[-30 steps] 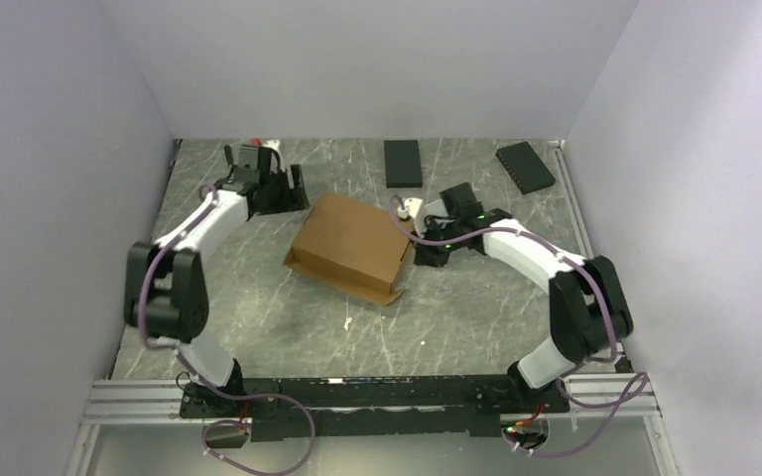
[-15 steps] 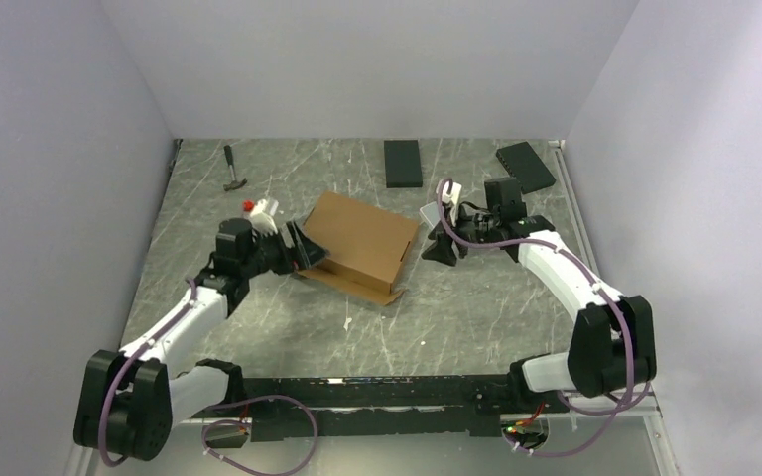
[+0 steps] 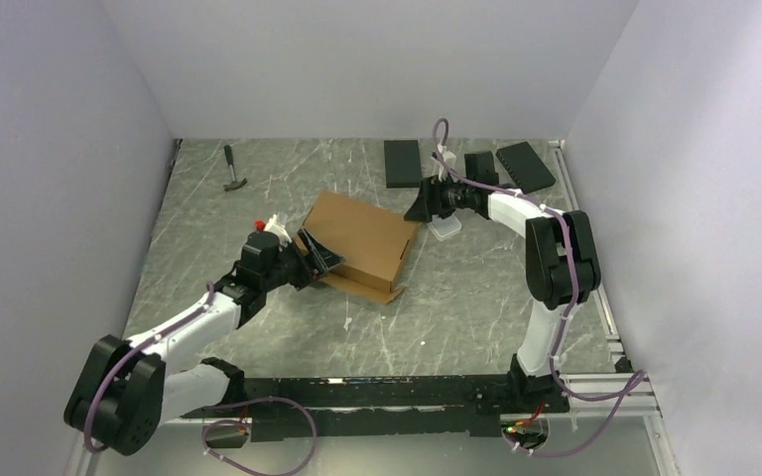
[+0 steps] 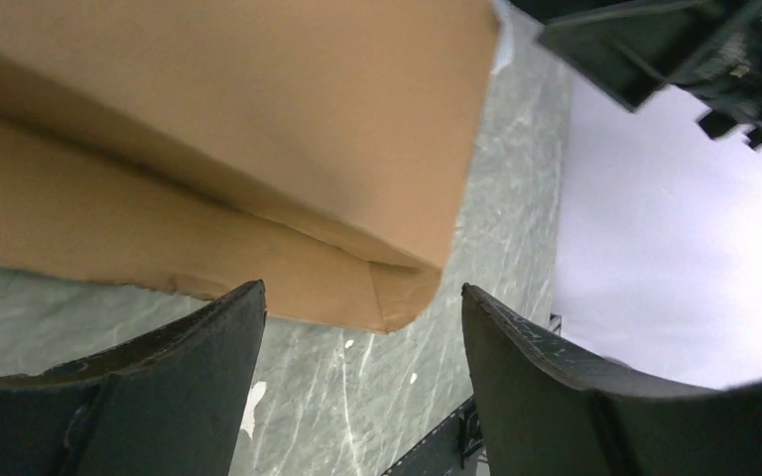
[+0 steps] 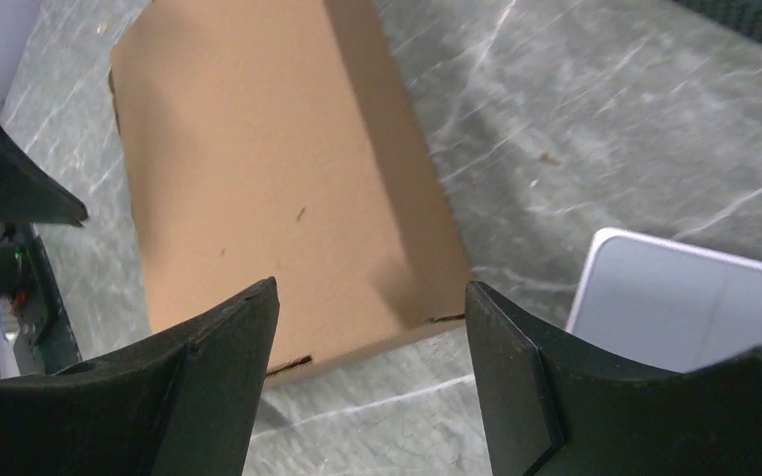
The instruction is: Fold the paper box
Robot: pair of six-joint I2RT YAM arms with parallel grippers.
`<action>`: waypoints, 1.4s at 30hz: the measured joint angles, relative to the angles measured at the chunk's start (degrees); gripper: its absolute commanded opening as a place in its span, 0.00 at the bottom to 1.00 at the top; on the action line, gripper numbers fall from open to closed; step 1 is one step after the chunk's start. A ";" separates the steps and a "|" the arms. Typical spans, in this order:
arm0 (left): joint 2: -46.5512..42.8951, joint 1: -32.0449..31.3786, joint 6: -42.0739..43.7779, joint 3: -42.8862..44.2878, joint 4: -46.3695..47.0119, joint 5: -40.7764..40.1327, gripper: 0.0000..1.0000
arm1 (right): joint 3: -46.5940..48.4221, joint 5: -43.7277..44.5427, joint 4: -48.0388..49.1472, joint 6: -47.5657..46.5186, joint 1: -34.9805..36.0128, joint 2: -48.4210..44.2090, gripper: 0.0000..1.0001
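While left end effector point(image 4: 362, 290) gapes, paper box point(image 4: 208, 119) just ahead

Nothing legible in any view, no text, label, brand or number. The paper box point(image 3: 357, 241) shows plain brown faces only, unprinted.
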 measured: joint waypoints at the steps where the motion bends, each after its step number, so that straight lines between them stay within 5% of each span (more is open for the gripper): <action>1: 1.36 -0.07 -1.40 0.17 -0.61 -0.76 0.77 | 1.11 0.50 0.20 0.44 -0.13 0.85 0.72; 9: 7.76 -1.09 -8.90 1.20 -3.34 -5.27 0.76 | 4.72 1.01 0.42 2.29 -0.44 4.90 0.66; 15: 12.31 -1.16 -10.16 5.25 -3.06 -6.23 0.73 | 4.66 0.31 -0.33 2.84 -0.33 6.84 0.47; 24: 18.08 -1.18 -11.37 10.03 -5.25 -7.91 0.51 | -0.48 -1.81 1.11 3.13 -0.46 4.66 0.33; 34: 22.73 -0.94 -6.25 15.93 -11.65 -9.14 0.50 | -17.22 -2.34 0.74 2.93 -0.94 -8.79 0.33; 42: 23.85 -0.24 9.62 23.58 -19.12 -8.09 0.63 | -25.27 -0.70 -4.74 -0.02 -1.88 -20.52 0.54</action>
